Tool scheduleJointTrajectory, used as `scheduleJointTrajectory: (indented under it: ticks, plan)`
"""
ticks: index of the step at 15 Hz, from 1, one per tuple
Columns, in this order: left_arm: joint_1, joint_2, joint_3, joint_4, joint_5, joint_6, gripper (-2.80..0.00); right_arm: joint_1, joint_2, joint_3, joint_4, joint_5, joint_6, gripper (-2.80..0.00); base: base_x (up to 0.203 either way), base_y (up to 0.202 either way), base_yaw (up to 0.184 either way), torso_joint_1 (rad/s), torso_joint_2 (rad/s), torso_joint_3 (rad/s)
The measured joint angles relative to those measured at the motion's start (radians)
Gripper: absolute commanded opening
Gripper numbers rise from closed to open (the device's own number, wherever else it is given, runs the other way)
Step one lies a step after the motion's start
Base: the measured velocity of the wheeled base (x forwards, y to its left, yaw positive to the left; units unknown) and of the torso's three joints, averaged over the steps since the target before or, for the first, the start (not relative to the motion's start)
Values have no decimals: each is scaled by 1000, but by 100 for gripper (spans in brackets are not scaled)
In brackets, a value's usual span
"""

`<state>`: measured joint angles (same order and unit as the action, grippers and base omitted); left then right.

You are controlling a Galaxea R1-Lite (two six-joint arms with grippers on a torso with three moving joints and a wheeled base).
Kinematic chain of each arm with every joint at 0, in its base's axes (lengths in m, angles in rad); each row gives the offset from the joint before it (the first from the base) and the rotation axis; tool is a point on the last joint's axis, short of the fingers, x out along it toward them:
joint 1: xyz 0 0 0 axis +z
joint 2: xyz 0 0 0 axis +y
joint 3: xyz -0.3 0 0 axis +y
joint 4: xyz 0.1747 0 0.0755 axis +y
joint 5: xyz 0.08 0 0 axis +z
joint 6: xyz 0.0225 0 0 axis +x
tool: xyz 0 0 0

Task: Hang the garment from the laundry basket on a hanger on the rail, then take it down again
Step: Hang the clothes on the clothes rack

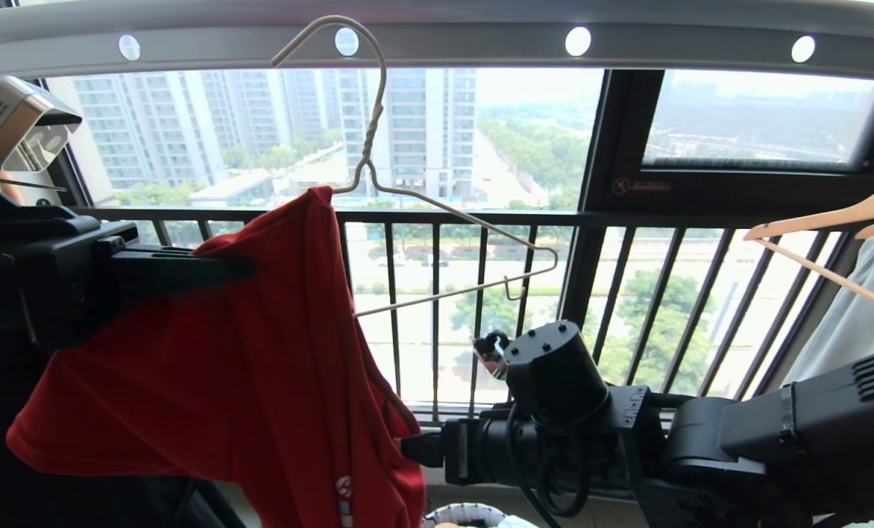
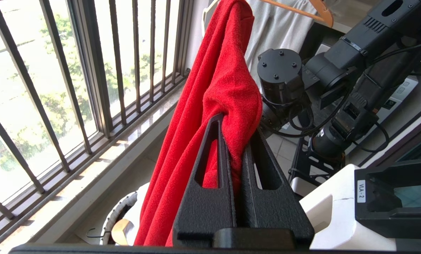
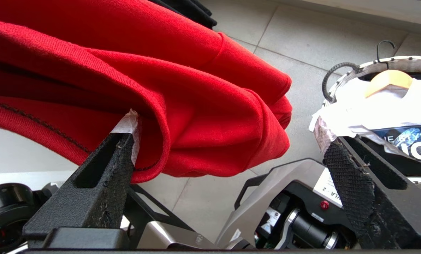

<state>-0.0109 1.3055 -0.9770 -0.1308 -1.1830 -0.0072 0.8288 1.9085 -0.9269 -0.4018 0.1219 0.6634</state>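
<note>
The cream wire hanger [image 1: 444, 213] is in front of the grey rail [image 1: 481, 44] and tilts. Its left shoulder is inside the red garment [image 1: 261, 352]; its right end is bare. My left gripper [image 1: 246, 268] reaches in from the left at shoulder height. In the left wrist view it [image 2: 237, 127] is shut on a fold of the garment [image 2: 214, 81]. My right gripper [image 3: 226, 125] is low beside the hem and stands open. One fingertip [image 3: 127, 123] touches the hanging fold of the garment [image 3: 196, 106]. The laundry basket [image 3: 394, 62] sits on the floor below.
Wooden hangers [image 1: 833, 220] carry a pale grey garment [image 1: 862, 315] at the right. The black railing [image 1: 437, 293] and window stand close behind the rail. In the basket lie a white printed garment [image 3: 373, 106] and a wooden hanger [image 3: 385, 79]. The robot's base [image 3: 284, 183] is below.
</note>
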Motion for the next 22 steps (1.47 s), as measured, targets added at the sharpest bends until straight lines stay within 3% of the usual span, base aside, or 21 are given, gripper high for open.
scheduleJointTrajectory:
  ticks: [2,3,9,14,18,22]
  plan:
    - [0,0,0,0,0,0,-280,1,19,-33,24,-40,-25,0,0,0,0,0,0,0]
    - [0,-1,0,0,0,0,-280,1,27,-40,30,-66,-35,-280,0,0,0,0,0,0]
    - [13,-6,1,0,0,0,-280,-19,2,-8,30,-87,-42,-280,0,0,0,0,0,0]
    - [14,-9,1,2,-1,-2,-280,-108,-71,18,29,-88,-117,-280,0,0,0,0,0,0]
    - [13,-59,1,-2,-2,-98,-280,-195,-92,14,21,-87,-190,-280,0,0,0,0,0,0]
    - [10,-101,3,-13,-4,-138,-280,-249,-92,-16,19,-87,-227,-280,0,0,0,0,0,0]
